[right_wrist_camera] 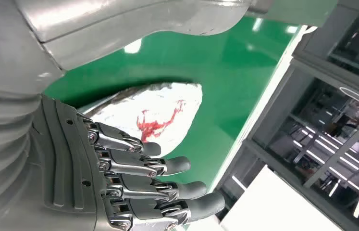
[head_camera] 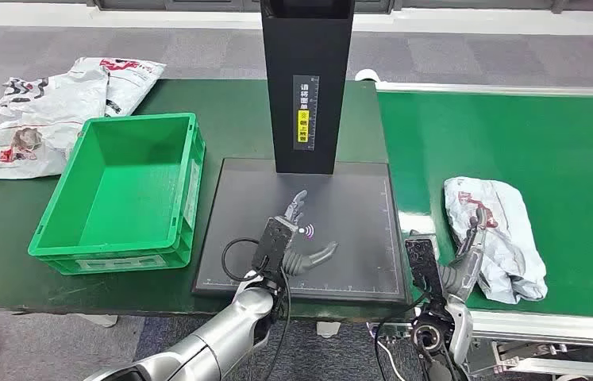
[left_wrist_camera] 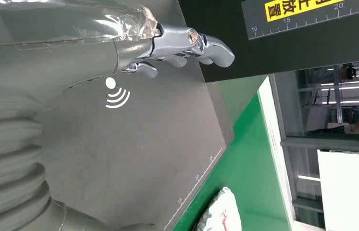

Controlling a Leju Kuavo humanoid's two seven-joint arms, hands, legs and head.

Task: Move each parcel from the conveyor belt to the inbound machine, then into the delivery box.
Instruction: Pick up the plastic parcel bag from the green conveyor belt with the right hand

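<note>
Pickup step: right hand (head_camera: 467,258), fingers spread and empty, beside parcel (head_camera: 495,234) at 3 o'clock on the conveyor belt (head_camera: 531,143); next, close on it.

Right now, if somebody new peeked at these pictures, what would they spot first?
Probably the bright green crate, empty, left of the dark scanning plate with its tall black tower. Next, the crumpled white parcel on the green belt at right, with the right hand at its near edge. The left hand is over the plate, holding nothing.
</note>
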